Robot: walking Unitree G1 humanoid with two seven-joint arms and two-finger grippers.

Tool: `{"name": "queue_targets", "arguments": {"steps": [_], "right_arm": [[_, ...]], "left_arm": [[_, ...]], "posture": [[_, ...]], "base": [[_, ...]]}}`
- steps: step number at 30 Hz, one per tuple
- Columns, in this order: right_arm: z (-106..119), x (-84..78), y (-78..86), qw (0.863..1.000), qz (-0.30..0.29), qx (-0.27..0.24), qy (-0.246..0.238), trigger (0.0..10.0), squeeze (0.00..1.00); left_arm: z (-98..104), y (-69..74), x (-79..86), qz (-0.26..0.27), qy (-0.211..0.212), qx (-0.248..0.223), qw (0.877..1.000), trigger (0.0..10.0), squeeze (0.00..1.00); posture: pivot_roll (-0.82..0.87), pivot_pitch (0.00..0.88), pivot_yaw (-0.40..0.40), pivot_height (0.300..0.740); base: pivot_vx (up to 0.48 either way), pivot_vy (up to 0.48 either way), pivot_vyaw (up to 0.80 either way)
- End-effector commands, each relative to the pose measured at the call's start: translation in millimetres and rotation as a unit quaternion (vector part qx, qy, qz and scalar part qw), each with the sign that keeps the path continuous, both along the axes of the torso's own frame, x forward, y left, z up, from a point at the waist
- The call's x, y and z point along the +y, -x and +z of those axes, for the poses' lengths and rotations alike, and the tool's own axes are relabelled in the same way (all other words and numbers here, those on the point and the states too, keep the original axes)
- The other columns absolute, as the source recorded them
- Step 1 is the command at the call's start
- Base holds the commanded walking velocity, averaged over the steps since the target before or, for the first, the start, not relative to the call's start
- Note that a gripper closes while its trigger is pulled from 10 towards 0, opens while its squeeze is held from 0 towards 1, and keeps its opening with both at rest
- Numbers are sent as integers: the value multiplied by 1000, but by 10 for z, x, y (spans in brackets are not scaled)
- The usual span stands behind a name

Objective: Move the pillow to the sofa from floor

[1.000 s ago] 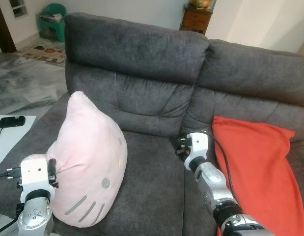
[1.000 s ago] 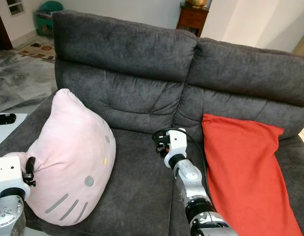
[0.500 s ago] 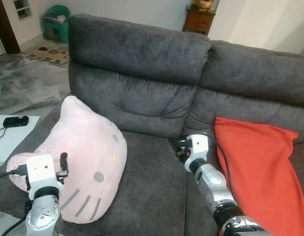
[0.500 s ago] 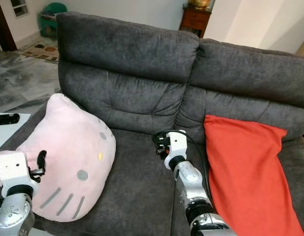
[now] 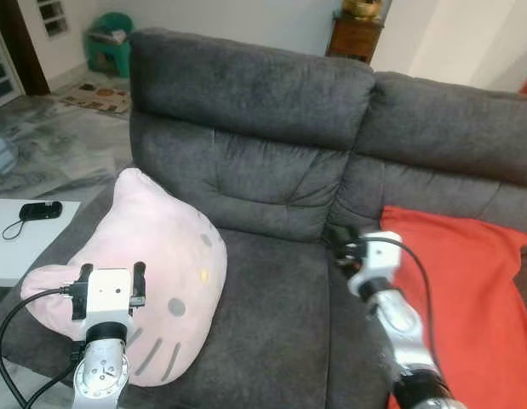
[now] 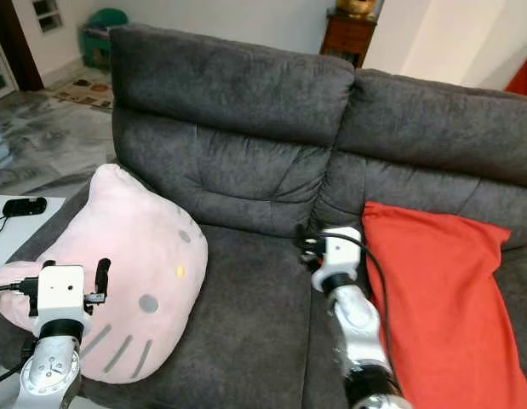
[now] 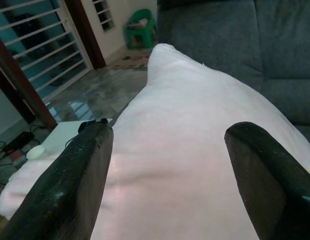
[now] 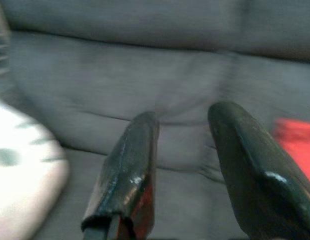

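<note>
Pale pink plush pillow (image 5: 157, 256) shaped like a cat's face, with grey whisker marks and a small yellow nose: lying on the left seat cushion of the dark grey fabric sofa (image 5: 254, 94), leaning over the sofa's left front edge, one ear pointing up toward the backrest. Left gripper (image 7: 167, 165): just above the pillow's near lower edge, its two black fingers (image 7: 69, 185) spread wide apart with pink fabric between them, not clamped. Right gripper (image 8: 182, 165): over the middle of the seat near the seam between the two cushions, fingers apart and holding nothing. Red rectangular cushion (image 6: 442, 290): propped on the right seat against the backrest. Small black device with a cord (image 5: 37, 210): on a white surface (image 5: 8, 243) beside the sofa's left end. Green plastic stool (image 5: 108, 43): far off on the marbled floor (image 5: 50, 136).
</note>
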State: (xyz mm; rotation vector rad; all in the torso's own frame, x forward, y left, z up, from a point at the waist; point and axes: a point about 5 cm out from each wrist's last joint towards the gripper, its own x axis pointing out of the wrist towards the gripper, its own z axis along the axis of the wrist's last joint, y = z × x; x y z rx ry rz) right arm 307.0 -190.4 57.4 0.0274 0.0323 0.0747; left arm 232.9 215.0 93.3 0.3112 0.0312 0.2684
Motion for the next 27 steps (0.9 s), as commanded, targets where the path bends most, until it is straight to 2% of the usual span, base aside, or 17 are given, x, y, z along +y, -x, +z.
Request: {"name": "queue_targets", "arguments": {"steps": [1,7,14,16,20,22,24,27], "right_arm": [[-79,-163,61,999,-39,17,2,10000,0],[-184,-91,112,998,-49,36,2,10000,0],[-241,-37,135,996,-69,47,-4,10000,0],[-334,-124,190,992,-97,74,20,10000,0],[-370,-230,230,989,-118,83,27,10000,0],[-367,-321,248,987,-134,82,26,10000,0],[-315,-342,221,989,-132,67,21,10000,0],[-208,-212,134,995,-99,34,4,10000,0]], "left_arm": [[-51,-51,-29,-20,-7,13,1000,10000,0],[-216,-128,6,-39,-9,40,998,10000,0],[-292,-217,43,-41,5,53,998,10000,0],[-419,-298,-11,-56,22,76,995,10000,0],[-483,-329,-72,-68,28,82,994,10000,0],[-445,-363,-138,-78,30,68,994,10000,0],[-349,-409,-193,-88,25,40,995,10000,0],[-170,-426,-186,-77,8,-8,997,10000,0]], "posture": [[130,0,-79,740],[123,0,-33,740],[92,0,1,740],[61,0,11,740],[52,0,10,740],[50,0,9,740],[64,0,-2,740],[81,0,-19,740]], "base": [[0,0,0],[0,0,0],[0,0,0],[0,0,0],[0,0,0],[0,0,0],[0,0,0],[0,0,0]]}}
